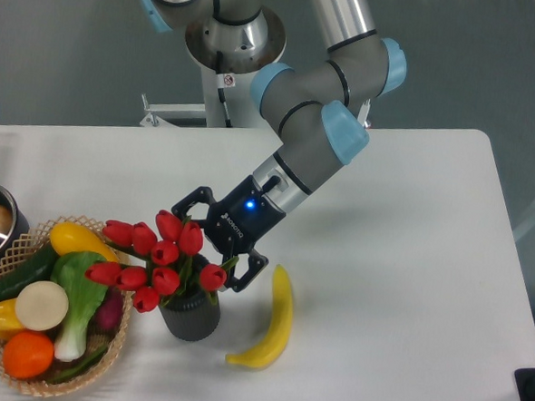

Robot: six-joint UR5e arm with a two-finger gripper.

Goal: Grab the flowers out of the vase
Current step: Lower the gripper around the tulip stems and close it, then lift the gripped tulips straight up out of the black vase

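Red tulip-bud flowers [160, 254] on green stems stand in the ribbed dark grey vase [189, 315], just lower-left of the black two-finger gripper [212, 243], whose spread jaws straddle the bunch's right edge, stems upright.

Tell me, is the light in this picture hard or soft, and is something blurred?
Fixed camera view: soft, even light; the banana and vase cast only faint shadows on the table; no strong glare; the flowers and gripper look sharp.
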